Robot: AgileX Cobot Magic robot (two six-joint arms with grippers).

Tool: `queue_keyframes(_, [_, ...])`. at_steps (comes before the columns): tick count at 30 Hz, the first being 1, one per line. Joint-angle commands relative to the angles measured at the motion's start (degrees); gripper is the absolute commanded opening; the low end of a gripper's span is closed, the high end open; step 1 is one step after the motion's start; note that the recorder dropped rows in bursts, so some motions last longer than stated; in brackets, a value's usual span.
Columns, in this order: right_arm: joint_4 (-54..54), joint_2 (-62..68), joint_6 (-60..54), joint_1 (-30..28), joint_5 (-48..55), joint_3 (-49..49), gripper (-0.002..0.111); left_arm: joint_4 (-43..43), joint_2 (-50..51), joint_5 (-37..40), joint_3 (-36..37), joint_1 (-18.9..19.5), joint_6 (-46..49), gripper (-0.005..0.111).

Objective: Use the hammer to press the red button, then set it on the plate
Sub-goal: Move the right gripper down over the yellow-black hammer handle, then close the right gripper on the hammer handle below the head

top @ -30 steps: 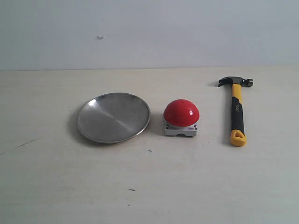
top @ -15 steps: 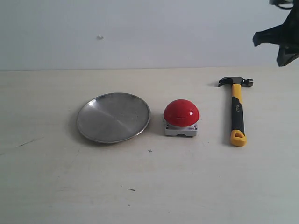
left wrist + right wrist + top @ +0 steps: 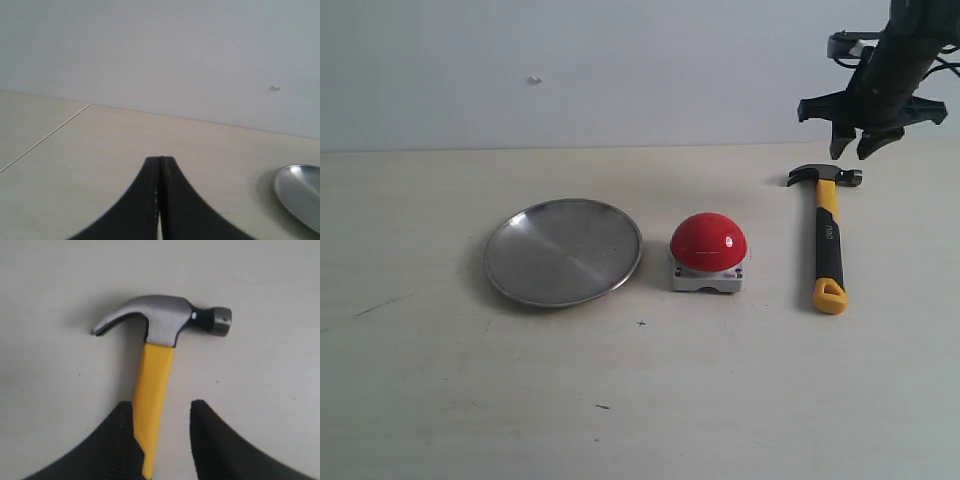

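The hammer [image 3: 827, 238] lies flat on the table at the right, dark head away from the camera, yellow end toward it. My right gripper [image 3: 860, 152] hangs open in the air above the head. In the right wrist view the hammer [image 3: 159, 350] lies below my open right gripper [image 3: 162, 407], its yellow handle running between the fingers, close to one of them. The red button [image 3: 708, 241] sits on its grey base in the middle. The silver plate [image 3: 563, 250] lies left of it. My left gripper [image 3: 160, 159] is shut on nothing; the plate [image 3: 300, 195] rim shows at the edge.
The pale wooden table [image 3: 640, 400] ends at a plain white wall [image 3: 620, 70] behind. A few small dark marks [image 3: 603, 406] dot the tabletop near the front.
My right arm has come into the exterior view from the upper right and moved down and left to above the hammer head. Hammer, button and plate have not moved.
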Motion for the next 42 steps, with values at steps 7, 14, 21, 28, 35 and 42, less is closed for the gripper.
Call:
queue_keyframes(7, [-0.32,13.92,2.14,-0.24,0.30,-14.80,0.048,-0.02,-0.35,-0.06,0.20,0.20,-0.11,0.000])
queue_keyframes(14, [0.79,13.68,3.43,-0.24,-4.05,-15.35,0.048,-0.02,-0.35,-0.06,0.20,0.20,0.01,0.000])
queue_keyframes(21, [0.79,13.64,6.05,-0.24,0.70,-15.35,0.052,-0.02,-0.35,-0.06,0.20,0.20,0.01,0.000])
queue_keyframes(28, [0.79,13.75,7.17,-0.24,3.07,-15.35,0.056,-0.02,-0.35,-0.06,0.20,0.20,0.01,0.000])
queue_keyframes(35, [0.79,15.38,8.20,-0.24,3.43,-15.35,0.056,-0.02,-0.35,-0.06,0.20,0.20,0.01,0.000])
queue_keyframes(42, [0.79,16.69,9.09,-0.24,3.45,-15.35,0.055,-0.02,-0.35,-0.06,0.20,0.20,0.01,0.000])
